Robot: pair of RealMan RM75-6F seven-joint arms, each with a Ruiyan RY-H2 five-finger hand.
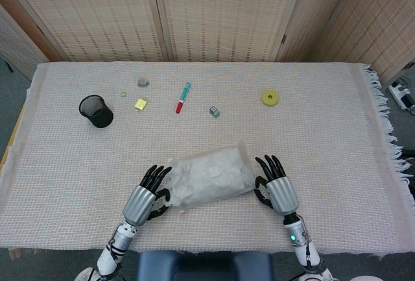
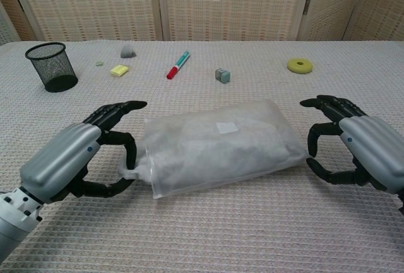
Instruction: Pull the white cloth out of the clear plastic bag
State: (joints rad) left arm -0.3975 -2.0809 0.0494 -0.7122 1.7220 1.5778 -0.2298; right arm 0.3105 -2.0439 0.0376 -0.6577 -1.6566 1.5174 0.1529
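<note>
A clear plastic bag [image 1: 211,177] stuffed with a crumpled white cloth [image 2: 218,147] lies flat near the table's front edge. My left hand [image 1: 146,198] cups the bag's left end, with fingers [image 2: 120,112] arched over it and the thumb low beside a small protruding flap [image 2: 129,173]. Whether it pinches that flap I cannot make out; no firm grip shows. My right hand [image 1: 277,189] stands at the bag's right end, fingers [image 2: 325,103] spread and curved. Its thumb and a finger pinch the bag's corner.
Along the far half of the table lie a black mesh cup [image 1: 96,111], a yellow block [image 1: 141,104], a grey lump [image 1: 142,82], a red-and-teal marker [image 1: 183,97], a small grey cube [image 1: 214,111] and a yellow ring [image 1: 270,97]. The tablecloth's fringe [image 1: 389,132] hangs at the right edge.
</note>
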